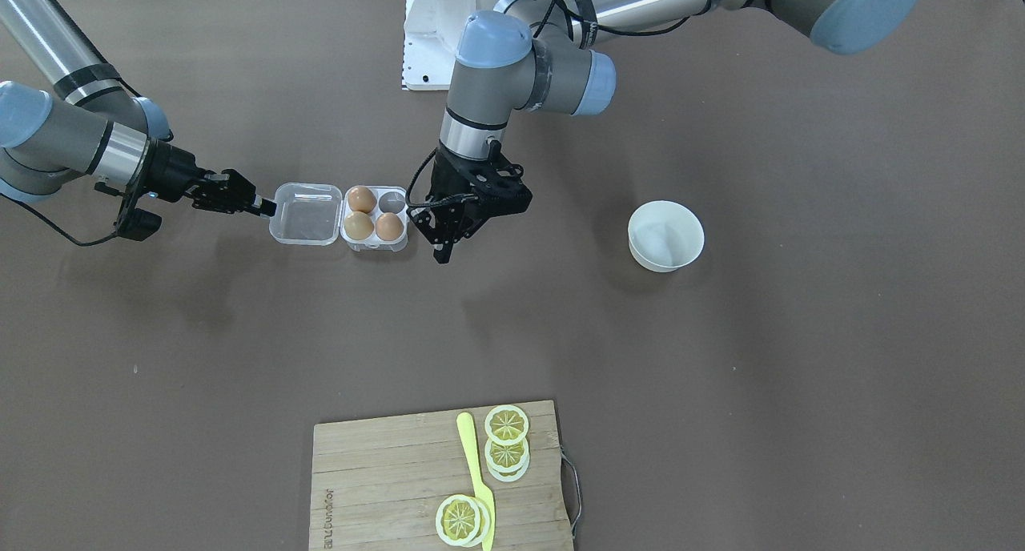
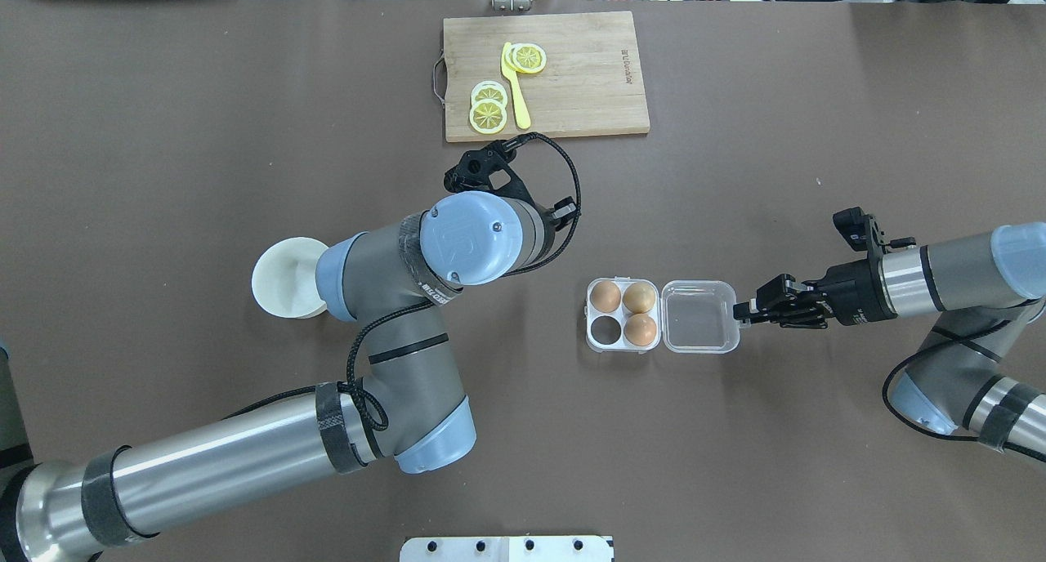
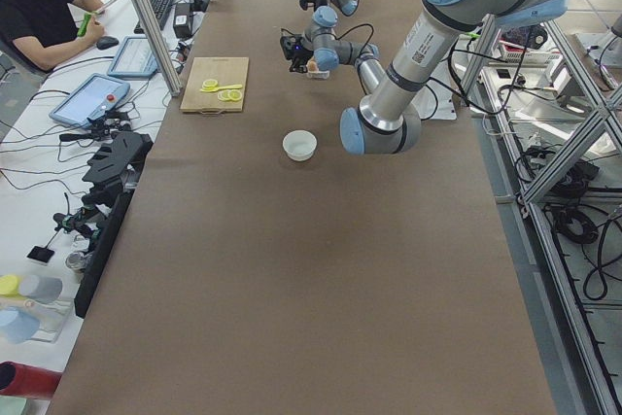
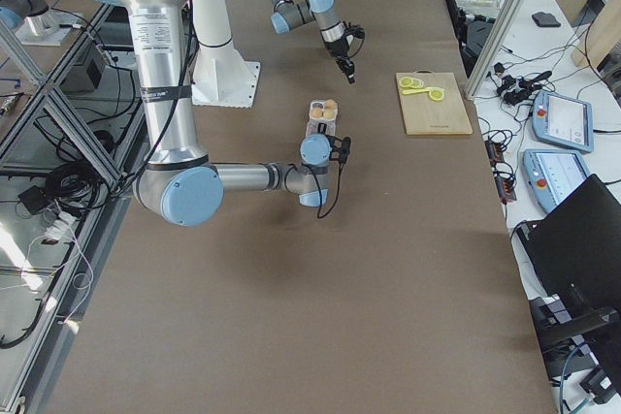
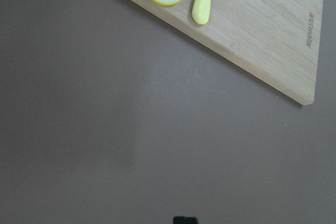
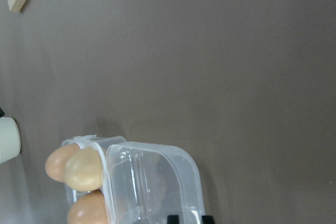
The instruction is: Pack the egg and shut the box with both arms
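Observation:
The clear box point(image 1: 375, 245) stands open in mid-table, its lid point(image 1: 304, 213) lying flat beside the cells. Three orange-brown eggs fill three cells, one of them the egg point(image 1: 389, 227); the fourth cell point(image 1: 391, 202) is empty. The box also shows in the overhead view point(image 2: 594, 313). My right gripper point(image 1: 268, 208) is low at the lid's outer edge and part open around it; in the right wrist view the rim sits between the fingertips point(image 6: 173, 217). My left gripper point(image 1: 442, 255) points down just beside the box's cell side, shut and empty, not touching it.
An empty white bowl point(image 1: 665, 235) stands on the left arm's side. A wooden cutting board point(image 1: 384, 487) with lemon slices and a yellow knife point(image 1: 474, 475) lies at the table's far edge from the robot. The robot's white base point(image 1: 424, 46) is behind the box.

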